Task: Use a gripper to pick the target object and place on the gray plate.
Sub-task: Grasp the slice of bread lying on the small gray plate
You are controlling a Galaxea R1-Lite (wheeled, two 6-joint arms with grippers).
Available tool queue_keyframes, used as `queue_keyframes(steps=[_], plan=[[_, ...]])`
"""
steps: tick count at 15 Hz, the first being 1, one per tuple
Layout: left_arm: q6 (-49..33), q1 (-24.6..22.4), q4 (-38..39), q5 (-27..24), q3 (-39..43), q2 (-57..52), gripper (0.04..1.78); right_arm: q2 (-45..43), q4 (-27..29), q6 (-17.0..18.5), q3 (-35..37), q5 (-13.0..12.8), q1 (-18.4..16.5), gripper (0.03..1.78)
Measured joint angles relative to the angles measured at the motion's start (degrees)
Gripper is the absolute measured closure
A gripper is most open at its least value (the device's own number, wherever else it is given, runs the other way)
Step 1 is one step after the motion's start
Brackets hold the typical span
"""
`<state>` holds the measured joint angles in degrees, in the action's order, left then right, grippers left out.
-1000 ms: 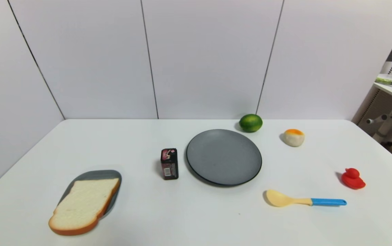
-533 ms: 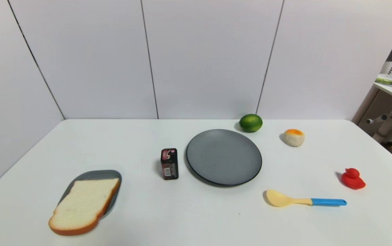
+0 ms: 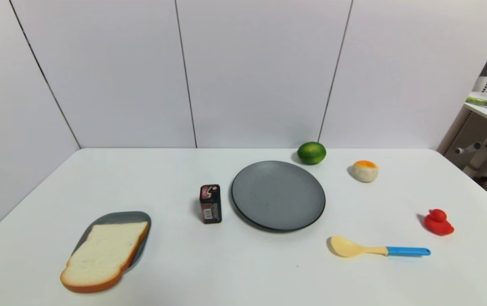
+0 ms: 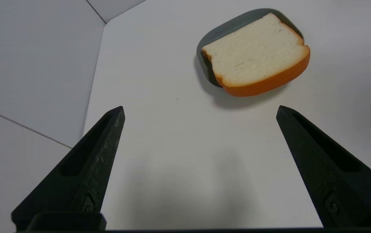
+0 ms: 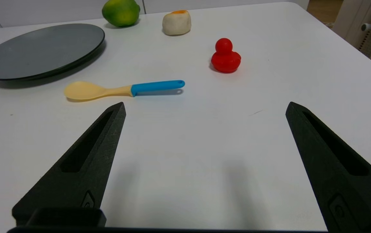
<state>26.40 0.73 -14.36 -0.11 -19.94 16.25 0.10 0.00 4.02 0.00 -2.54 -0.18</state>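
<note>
The bread slice [image 3: 105, 256], white with an orange-brown crust, lies on a small blue-gray dish [image 3: 137, 219] at the table's front left, overhanging its near edge. It also shows in the left wrist view [image 4: 256, 60]. The large round gray plate [image 3: 278, 195] sits empty at the table's middle, and shows in the right wrist view [image 5: 39, 50]. Neither arm shows in the head view. My left gripper [image 4: 200, 111] is open and empty above bare table, short of the bread. My right gripper [image 5: 204, 108] is open and empty above bare table near the front right.
A small dark carton [image 3: 210, 203] stands left of the plate. A green lime [image 3: 311, 153] and a white-and-orange bun [image 3: 365, 171] lie behind it. A cream spoon with a blue handle [image 3: 379, 248] and a red duck [image 3: 437, 222] lie to the right.
</note>
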Motion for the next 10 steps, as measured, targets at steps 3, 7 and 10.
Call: queue_keyframes(steps=[3,7,10], plan=[[12.13,0.34,-0.55,-1.87,-3.82,9.33,0.13,0.00,0.00,0.02,0.00,0.00,0.00,0.10],[29.96,1.96,-0.10,-6.53,-5.44,20.37,0.13,0.00,0.00,0.02,0.00,0.00,0.00,0.10],[41.84,2.32,2.57,-9.59,-5.85,26.88,0.13,0.00,0.02,0.00,0.00,0.00,0.00,0.10]])
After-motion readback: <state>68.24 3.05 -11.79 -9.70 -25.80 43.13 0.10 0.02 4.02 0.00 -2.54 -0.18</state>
